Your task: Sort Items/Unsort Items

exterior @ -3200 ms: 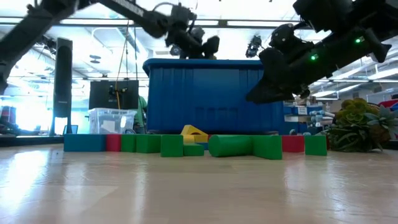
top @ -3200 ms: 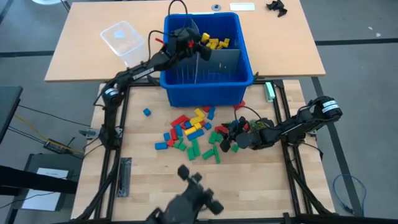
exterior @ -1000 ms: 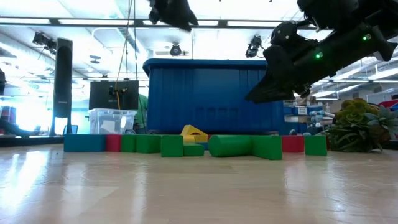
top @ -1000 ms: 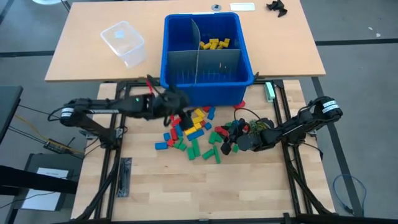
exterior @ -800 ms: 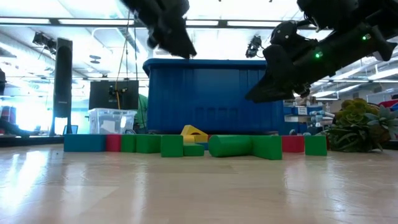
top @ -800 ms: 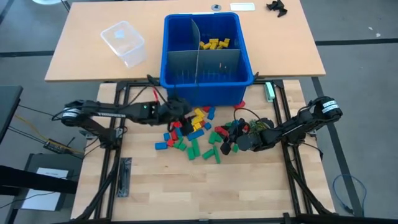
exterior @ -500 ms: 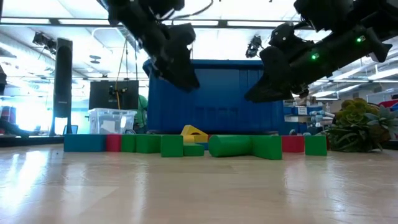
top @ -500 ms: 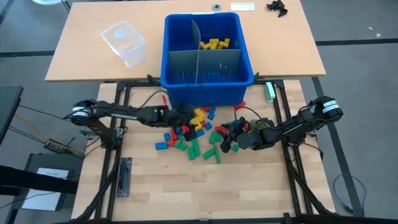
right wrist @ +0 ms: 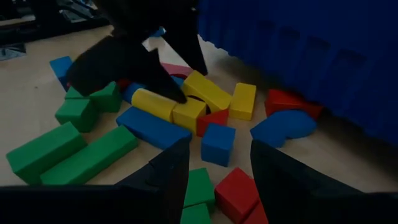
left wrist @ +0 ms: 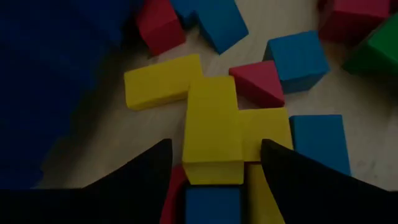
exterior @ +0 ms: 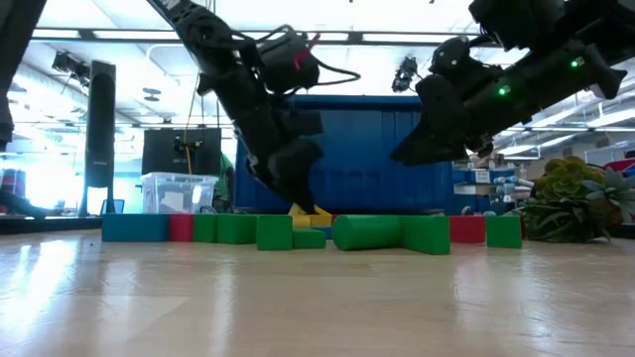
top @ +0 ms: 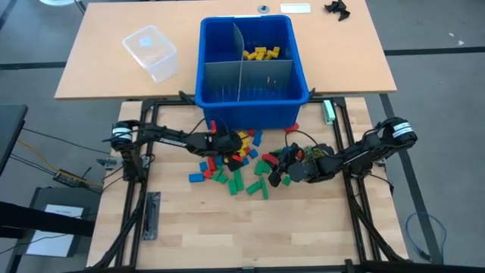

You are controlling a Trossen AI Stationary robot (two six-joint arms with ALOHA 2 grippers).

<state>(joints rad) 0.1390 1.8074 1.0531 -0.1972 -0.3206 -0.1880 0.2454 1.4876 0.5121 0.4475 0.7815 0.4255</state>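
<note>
Many small red, yellow, green and blue blocks (top: pixel 236 165) lie in a loose pile on the wooden table before the blue bin (top: pixel 250 108). My left gripper (left wrist: pixel 215 142) is low over the pile's far part, slanting down and open. Its fingers stand on either side of a long yellow block (left wrist: pixel 211 127) that rests on other blocks. My right gripper (right wrist: pixel 219 142) hangs open above the pile's right part, over a blue cube (right wrist: pixel 217 144). It holds nothing and stands well above the table in the low view (exterior: pixel 412 149).
Grey dividers (top: pixel 242 72) split the bin, and several yellow blocks (top: pixel 261 53) lie in its far right compartment. A clear plastic container (top: pixel 151 51) stands at the far left. Bare wood lies near the front edge (top: pixel 250 227).
My left gripper has come down from high over the table to just above the pile. It has moved toward the table's front and tipped further downward. My right gripper has kept still, and the blocks have not moved.
</note>
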